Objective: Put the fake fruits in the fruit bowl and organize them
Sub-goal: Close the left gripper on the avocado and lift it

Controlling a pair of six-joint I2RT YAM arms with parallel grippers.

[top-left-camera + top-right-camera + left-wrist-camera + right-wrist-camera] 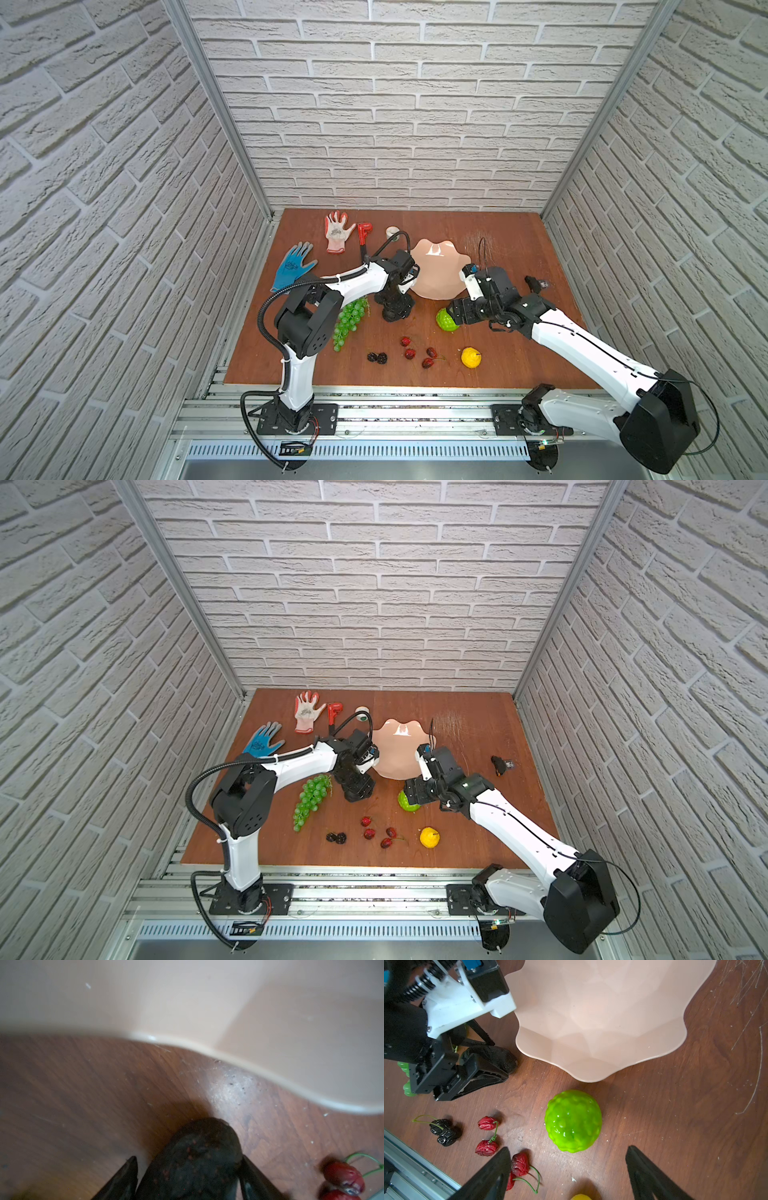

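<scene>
The peach-pink fruit bowl [436, 266] [602, 1022] stands empty at mid-table. My left gripper [395, 309] [188, 1157] is down at the bowl's left front, its jaws around the blackish avocado [197, 1147] [496, 1055], which lies on the table. One finger touches it and a thin gap shows at the other. My right gripper [451, 313] [568, 1148] hangs open just above the bumpy green ball [445, 323] [573, 1120], holding nothing. The grape bunch [351, 320], two blackberries [377, 357], several dark-red berries [417, 353] and the lemon [471, 357] lie toward the front.
A blue glove [293, 266], a white-and-red glove [337, 230], a red pipe wrench [363, 237] and a white tape roll [392, 231] lie at the back left. A small black object [536, 284] sits at the right. Brick walls close three sides.
</scene>
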